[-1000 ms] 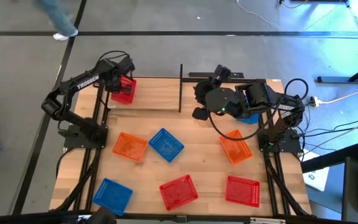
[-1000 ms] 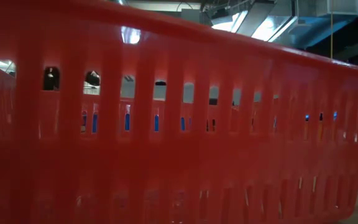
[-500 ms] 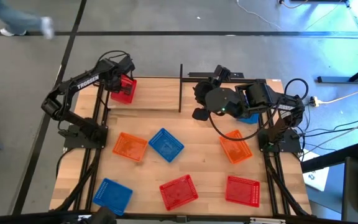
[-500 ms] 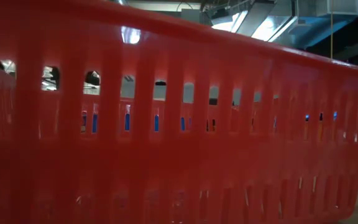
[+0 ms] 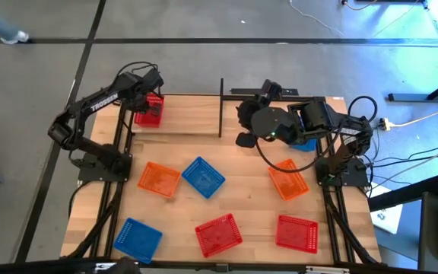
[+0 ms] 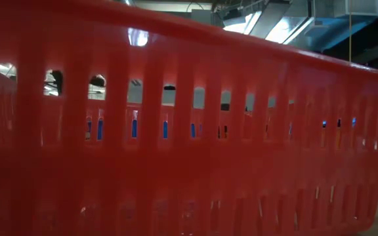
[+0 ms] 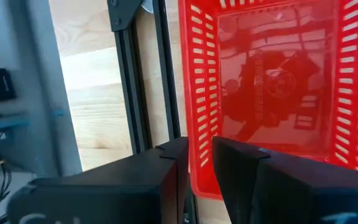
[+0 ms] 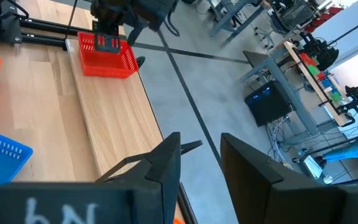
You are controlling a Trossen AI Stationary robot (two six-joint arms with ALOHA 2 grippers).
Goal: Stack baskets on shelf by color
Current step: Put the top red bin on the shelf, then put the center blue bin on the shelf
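Note:
My left gripper (image 5: 146, 100) is at the table's far left corner, letting go of a red basket (image 5: 150, 111) over the left end of the shelf (image 5: 188, 114), a light board with black rods. The right wrist view shows this basket (image 8: 107, 55) low over the board; whether it rests there I cannot tell. My right gripper (image 8: 201, 158) is open and empty, near the shelf's right part (image 5: 243, 123), pointing toward the table's left. A blue basket (image 5: 307, 144) lies partly hidden under the right arm. My left gripper stands slightly open around one side wall of the red basket (image 7: 199, 134), close to a corner. One finger (image 7: 238, 163) is inside the basket and the other (image 7: 169, 158) outside. The fingers come from above. The basket stays level with its open side up.
On the tabletop lie an orange basket (image 5: 158, 180), a blue one (image 5: 203, 176), another blue (image 5: 137, 237), two red (image 5: 219, 234) (image 5: 296, 232) and an orange (image 5: 288, 180). A black upright post (image 5: 220, 106) stands mid-shelf. A red basket wall (image 6: 189, 131) fills the low view.
My left gripper has opened slightly around the red basket's wall. The right arm has kept still.

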